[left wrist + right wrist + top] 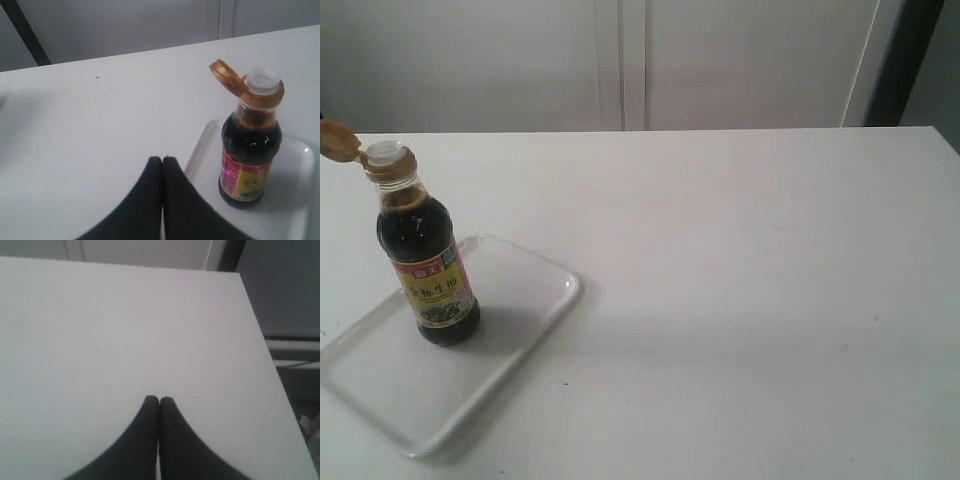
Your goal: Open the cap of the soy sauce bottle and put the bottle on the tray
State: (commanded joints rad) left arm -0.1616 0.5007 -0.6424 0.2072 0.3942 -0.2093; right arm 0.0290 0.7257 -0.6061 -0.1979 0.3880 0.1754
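The soy sauce bottle was seen standing upright on the tray, with its dark base set flat on the plastic. In the exterior view it was placed near the tray's middle. The cap was flipped right back on its hinge, so the white spout was left bare at the top. It was judged that the bottle was stood straight up so that nothing could spill from the open spout. The tray was laid flat on the white table, at the left side in the exterior view. Its raised rim was thought to be there to catch any drips.

The left gripper was shown in its wrist view with its two black fingers pressed together, and nothing was held between them. It was placed near the tray's edge, apart from the bottle, and nothing was touched by it. The right gripper was closed up the same way, tip against tip, and nothing was gripped by it either. Only bare table was shown under it, well apart from the bottle and tray.

Both parts of the job were judged to be done. The grippers were likely held clear so that the bottle would not be knocked over.
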